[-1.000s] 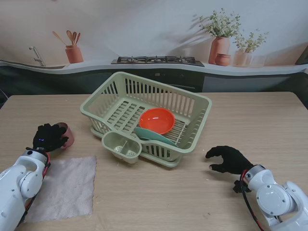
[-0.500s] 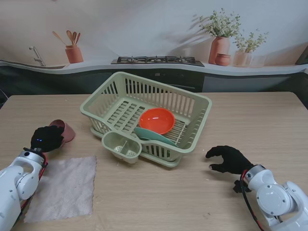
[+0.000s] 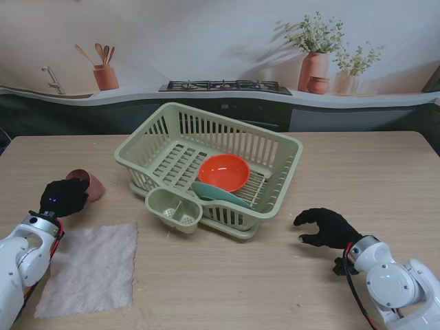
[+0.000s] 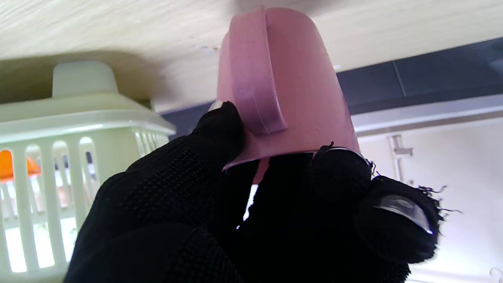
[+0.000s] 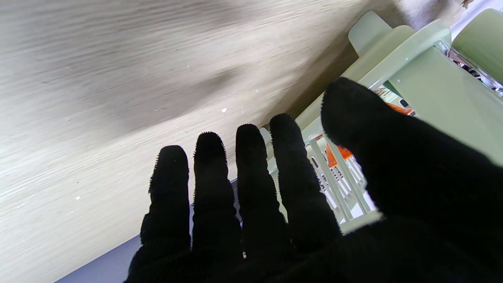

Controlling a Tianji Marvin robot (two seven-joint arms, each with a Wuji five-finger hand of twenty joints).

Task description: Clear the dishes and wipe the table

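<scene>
Since a second ago the left hand (image 3: pixel 63 196) has moved slightly left and up, its fingers (image 4: pixel 220 129) pinching the pink cup (image 3: pixel 87 183) at the rim, tipping it on the table's (image 3: pixel 357 165) far left, presumably to lift it toward the rack (image 3: pixel 206 165). Right hand (image 3: pixel 328 228) rests spread and empty.

No readable text, label, brand, number or sign shows in any view, neither on the pale green slatted plastic dish rack (image 3: pixel 210 165) nor on the pink plastic cup (image 4: pixel 275 86).
</scene>
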